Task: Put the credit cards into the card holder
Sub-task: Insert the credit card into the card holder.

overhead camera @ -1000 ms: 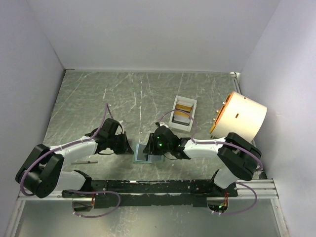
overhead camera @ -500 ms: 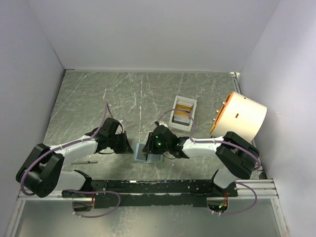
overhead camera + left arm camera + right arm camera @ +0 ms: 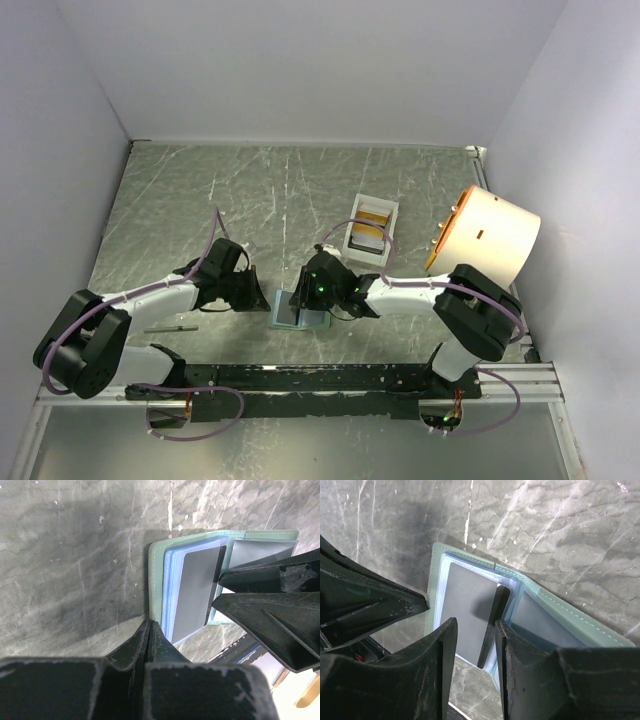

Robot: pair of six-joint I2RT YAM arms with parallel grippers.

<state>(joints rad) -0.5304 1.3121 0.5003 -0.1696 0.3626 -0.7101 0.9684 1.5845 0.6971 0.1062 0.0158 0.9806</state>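
Observation:
The sage-green card holder (image 3: pixel 590 625) lies open on the table, its pale blue sleeves up; it also shows in the top view (image 3: pixel 296 310). A dark credit card (image 3: pixel 467 612) is mostly inside a left sleeve, one long edge sticking out. My right gripper (image 3: pixel 474 637) stands open astride that edge, which leans at the right finger (image 3: pixel 512 645). My left gripper (image 3: pixel 149 626) is shut, with its tips at the holder's green left edge (image 3: pixel 156 580). The same dark card (image 3: pixel 196 592) is seen from the left wrist. More credit cards, gold (image 3: pixel 374 213) and dark (image 3: pixel 366 241), lie in the tray.
The white tray (image 3: pixel 354 226) stands behind the holder, right of centre. A big cream and orange drum (image 3: pixel 487 236) lies on its side at the right wall. A thin grey stick (image 3: pixel 172 328) lies by the left arm. White walls enclose the table.
My right wrist has edged slightly left over the holder. The left arm and the holder have not moved.

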